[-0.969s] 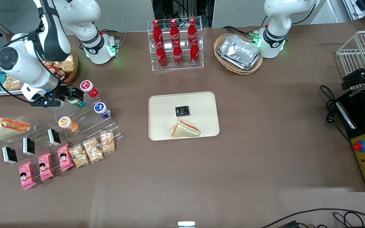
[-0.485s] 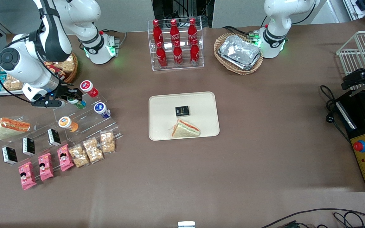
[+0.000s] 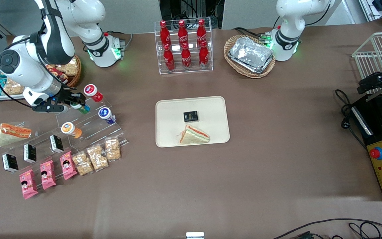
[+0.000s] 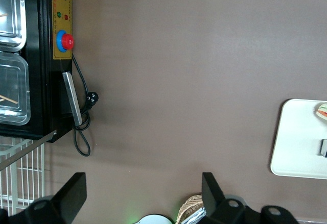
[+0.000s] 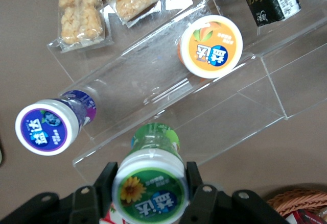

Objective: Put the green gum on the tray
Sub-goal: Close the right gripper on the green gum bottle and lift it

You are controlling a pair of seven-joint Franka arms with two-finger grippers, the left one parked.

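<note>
The green gum (image 3: 81,108) stands on the upper step of a clear acrylic stand (image 3: 91,127), toward the working arm's end of the table. In the right wrist view its green-and-white lid (image 5: 149,188) sits between my two black fingers (image 5: 106,180), which press against both sides of it. My gripper (image 3: 76,103) is shut on the green gum, which still rests on the stand. The cream tray (image 3: 211,106) lies in the middle of the table, well away from the gripper, and holds a sandwich (image 3: 194,135) and a small black box (image 3: 190,116).
A red-lidded bottle (image 3: 92,91), a blue-lidded bottle (image 3: 105,114) and an orange-lidded bottle (image 3: 70,128) stand close around the gum on the stand. Snack packets and black boxes lie nearer the front camera. A rack of cola bottles (image 3: 183,46) and a wicker basket (image 3: 249,54) stand farther away.
The wrist has barely shifted over the stand and is moving slowly now. The green gum has stayed on its step.
</note>
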